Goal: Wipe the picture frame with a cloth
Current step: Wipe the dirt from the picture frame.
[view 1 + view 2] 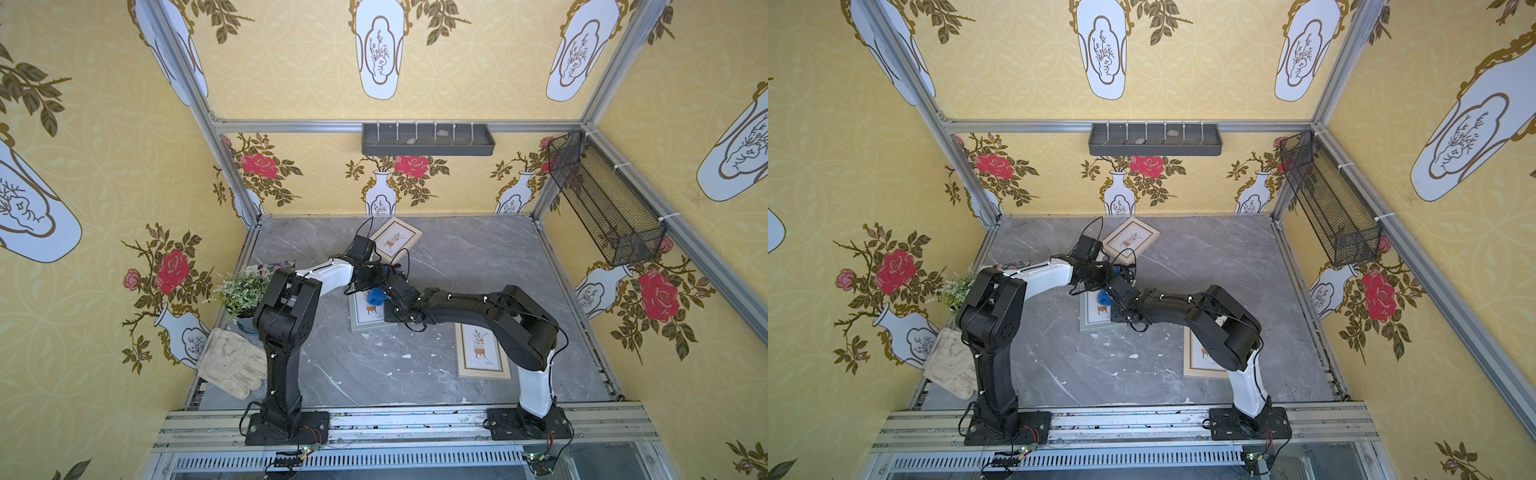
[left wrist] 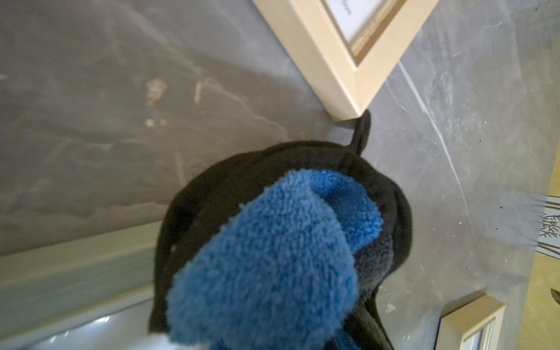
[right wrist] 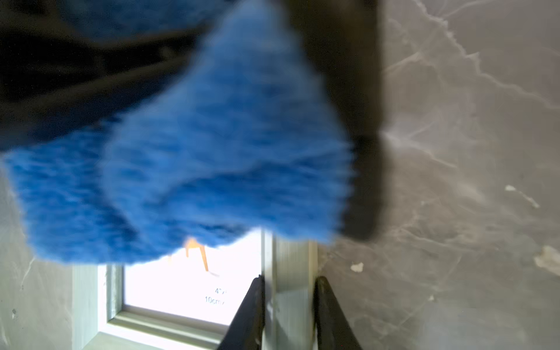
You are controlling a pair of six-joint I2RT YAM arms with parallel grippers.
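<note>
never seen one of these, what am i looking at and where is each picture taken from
The machine is a left arm and a right arm, mounted at the front of a table. Two pictures look down from two overhead cameras; two close-ups come from wrist cameras. On it are a back frame, a middle frame, a front frame, a plant and a glove. The left gripper holds a blue cloth over the middle frame; the right gripper clamps that frame's edge.

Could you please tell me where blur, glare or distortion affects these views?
Right wrist view: the cloth is smeared by blur, and the picture frame holds a blown-out white print. Left wrist view: the cloth is fairly sharp; glare streaks the glass. Both top views: wide-angle stretching on the walls.
</note>
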